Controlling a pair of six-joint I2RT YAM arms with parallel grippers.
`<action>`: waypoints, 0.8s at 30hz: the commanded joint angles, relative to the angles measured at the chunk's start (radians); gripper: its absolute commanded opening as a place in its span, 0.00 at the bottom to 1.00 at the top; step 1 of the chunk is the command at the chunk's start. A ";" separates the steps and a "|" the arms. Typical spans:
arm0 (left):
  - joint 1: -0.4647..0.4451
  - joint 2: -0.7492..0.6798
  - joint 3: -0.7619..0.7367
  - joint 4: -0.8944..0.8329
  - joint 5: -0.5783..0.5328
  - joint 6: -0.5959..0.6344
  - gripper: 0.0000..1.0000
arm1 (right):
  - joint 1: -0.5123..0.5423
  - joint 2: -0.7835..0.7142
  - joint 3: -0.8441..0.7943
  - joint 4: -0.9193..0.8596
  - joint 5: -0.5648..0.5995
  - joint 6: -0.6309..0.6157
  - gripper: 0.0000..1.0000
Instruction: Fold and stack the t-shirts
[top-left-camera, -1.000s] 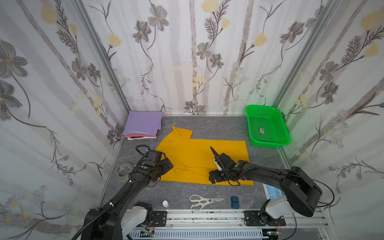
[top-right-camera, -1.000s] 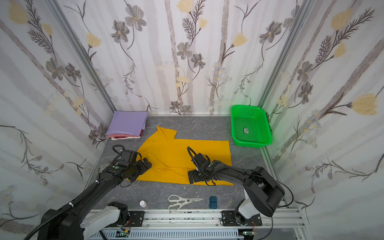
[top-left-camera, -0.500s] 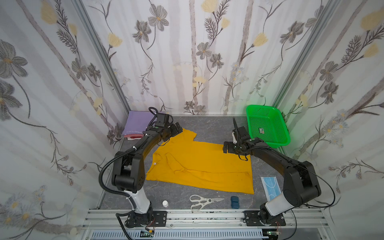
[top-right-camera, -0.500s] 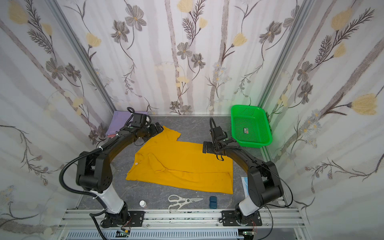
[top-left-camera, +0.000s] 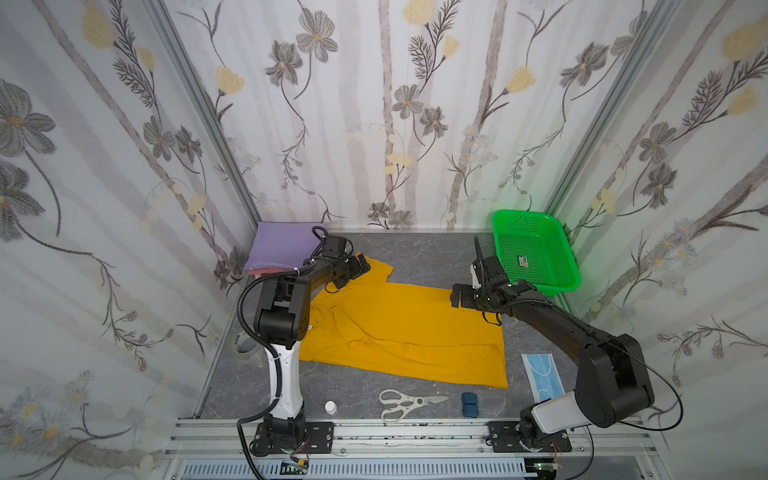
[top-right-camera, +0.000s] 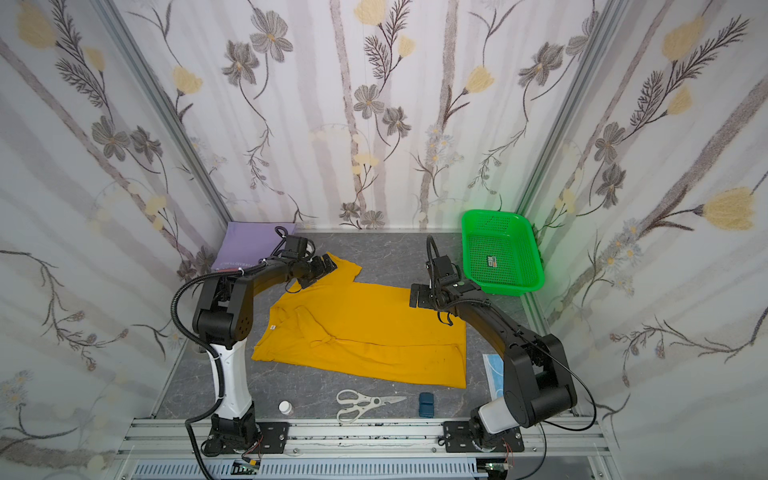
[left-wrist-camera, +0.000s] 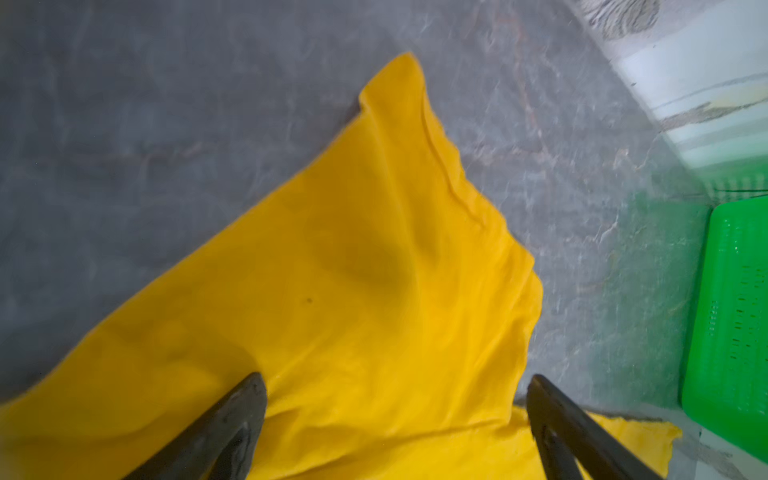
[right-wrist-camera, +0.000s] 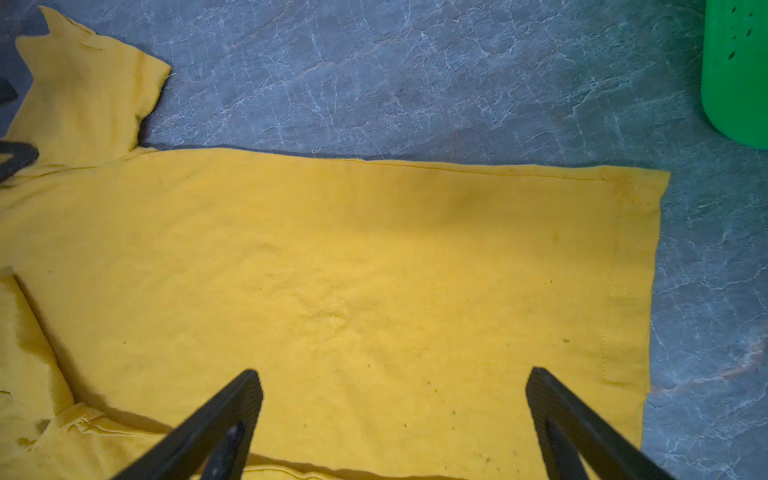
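Since a second ago, shifted from the near part of the yellow t-shirt to its far side. Stood wide, gripping nothing: left gripper (top-left-camera: 353, 272) over the far left sleeve of the yellow t-shirt (top-left-camera: 407, 328), right gripper (top-left-camera: 455, 296) over its far edge. Lay spread across mid-counter. Partly hidden behind the left arm: lavender t-shirt (top-left-camera: 278, 247) in the far left corner.

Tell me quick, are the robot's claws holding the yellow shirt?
Left gripper: open, holding nothing, over the mustard-yellow t-shirt sleeve.
Right gripper: open, holding nothing, over the same shirt.
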 joint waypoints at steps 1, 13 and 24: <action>-0.002 -0.103 -0.175 -0.099 -0.126 -0.062 1.00 | -0.010 0.000 0.027 0.013 0.022 -0.020 1.00; 0.039 -0.224 -0.047 -0.150 -0.062 -0.006 1.00 | -0.032 0.074 0.080 0.028 0.010 -0.049 1.00; 0.088 0.090 0.335 -0.364 -0.158 0.089 0.93 | -0.081 0.136 0.074 0.064 -0.018 -0.065 0.99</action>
